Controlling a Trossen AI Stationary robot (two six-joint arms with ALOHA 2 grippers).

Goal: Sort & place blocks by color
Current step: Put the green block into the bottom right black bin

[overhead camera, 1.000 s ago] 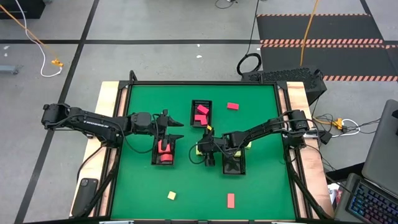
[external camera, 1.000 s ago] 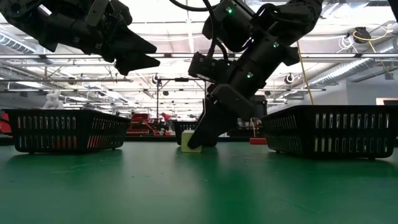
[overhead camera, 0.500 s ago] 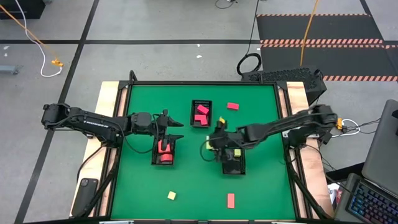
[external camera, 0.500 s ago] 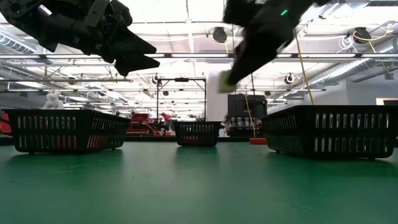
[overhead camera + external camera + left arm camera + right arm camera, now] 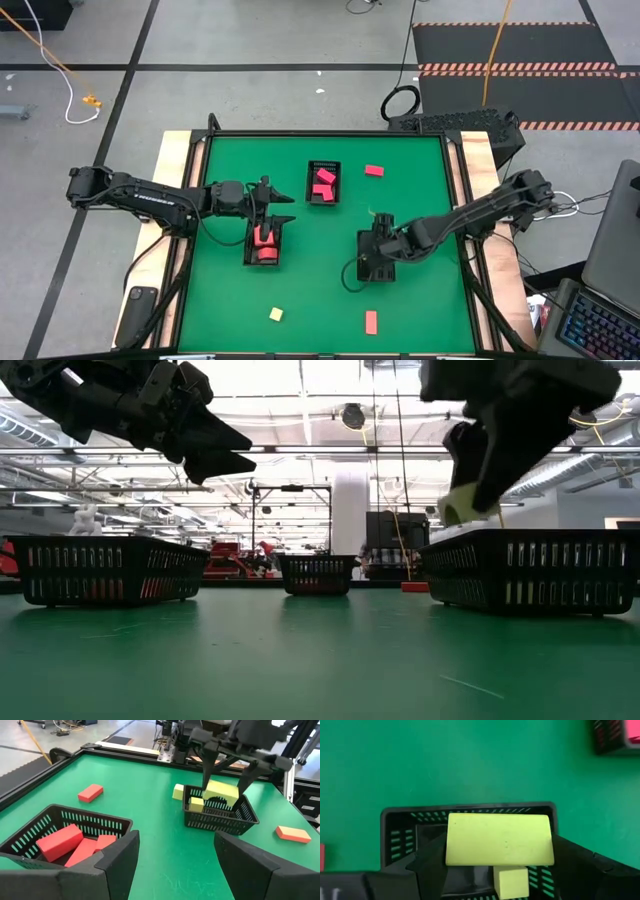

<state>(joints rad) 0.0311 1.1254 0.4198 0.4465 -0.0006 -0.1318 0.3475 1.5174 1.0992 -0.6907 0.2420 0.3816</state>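
Gripping yellow block (image 5: 499, 839), right tool (image 5: 499, 851) above black basket (image 5: 390, 822), left tool (image 5: 172, 855) open

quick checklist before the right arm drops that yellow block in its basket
1. Right gripper grips the pale yellow block: ok.
2. Block is above the black basket that already holds a small yellow block: ok.
3. Block is clear of the basket rim in the low view: ok.
4. Left gripper is open, away over the basket of red blocks: ok.
5. Yellow cube outside that basket is out of the drop path: ok.
6. Room left inside: ok.
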